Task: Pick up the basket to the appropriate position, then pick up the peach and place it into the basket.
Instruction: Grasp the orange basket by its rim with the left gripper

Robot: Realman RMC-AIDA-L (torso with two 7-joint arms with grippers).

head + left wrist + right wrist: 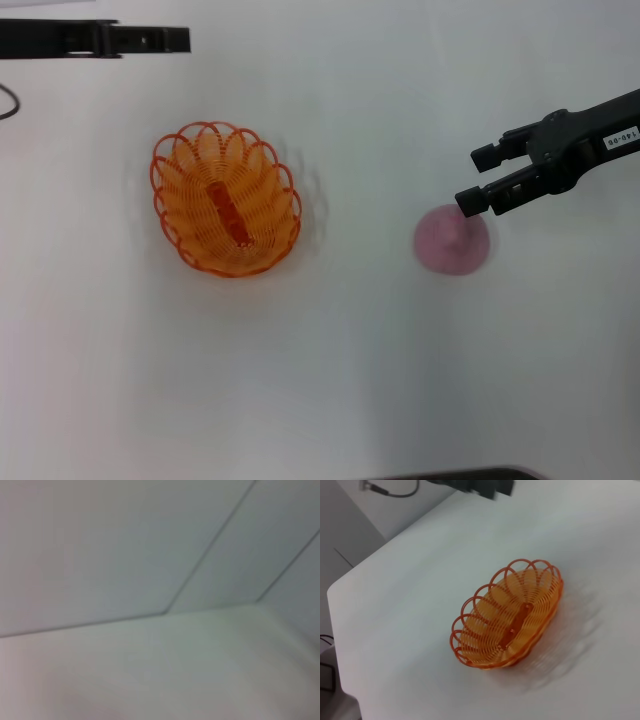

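The orange wire basket stands empty on the white table, left of centre; it also shows in the right wrist view. The pink peach lies on the table well to the basket's right. My right gripper is open and empty, reaching in from the right just above the peach's upper right edge, with one fingertip over its rim. My left gripper is moving at the upper left, away from both things. The peach does not show in either wrist view.
A dark cable loops at the far left edge. A dark object shows at the near edge. The right wrist view shows the table's corner and the left arm beyond the basket.
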